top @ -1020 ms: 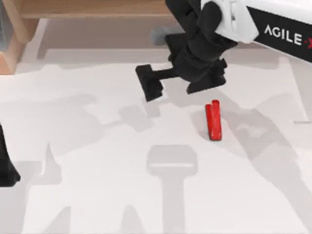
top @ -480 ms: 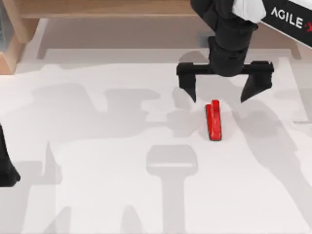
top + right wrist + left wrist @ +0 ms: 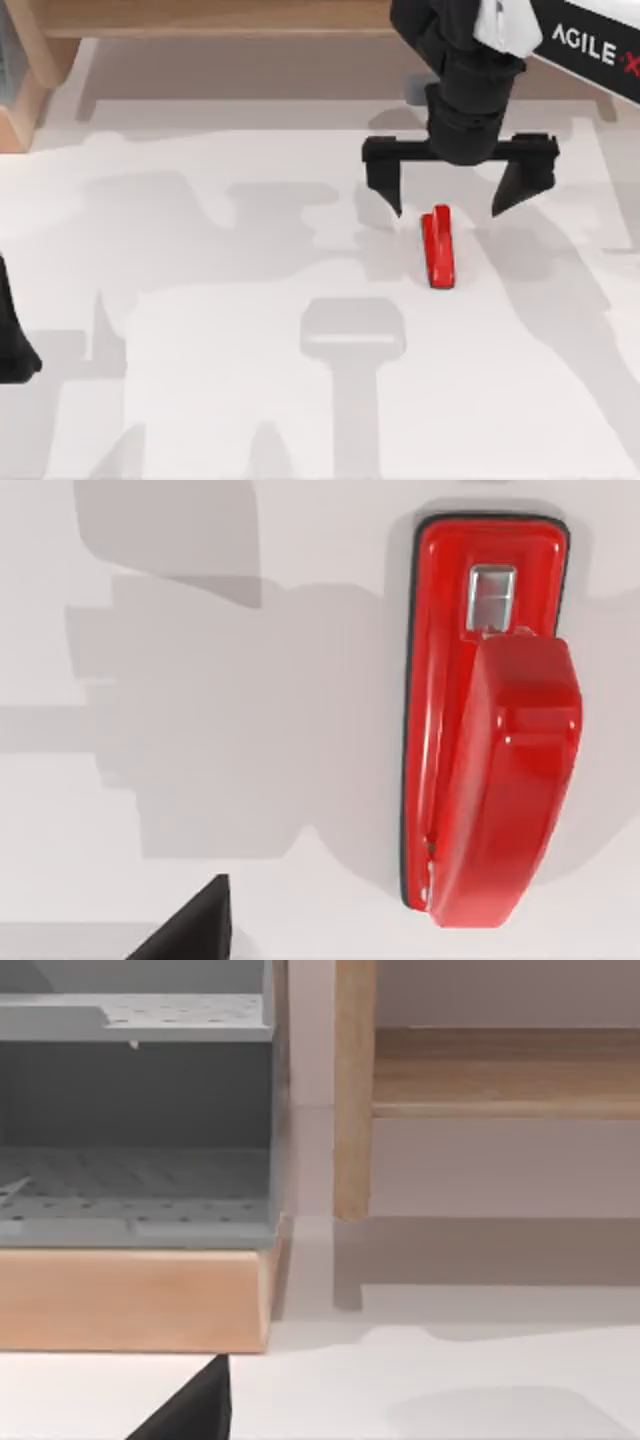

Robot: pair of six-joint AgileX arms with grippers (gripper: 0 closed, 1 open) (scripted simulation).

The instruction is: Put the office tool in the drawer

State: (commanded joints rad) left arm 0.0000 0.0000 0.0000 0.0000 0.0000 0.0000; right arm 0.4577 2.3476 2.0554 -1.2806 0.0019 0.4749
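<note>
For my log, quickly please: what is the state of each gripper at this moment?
Right gripper: open, holding nothing, above the far end of the red stapler.
Left gripper: cannot be told; the left arm sits parked at the table's left edge.

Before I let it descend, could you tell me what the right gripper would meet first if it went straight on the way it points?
Probably the red stapler: the open right gripper points down over its far end, fingers either side. Height is hard to judge.
</note>
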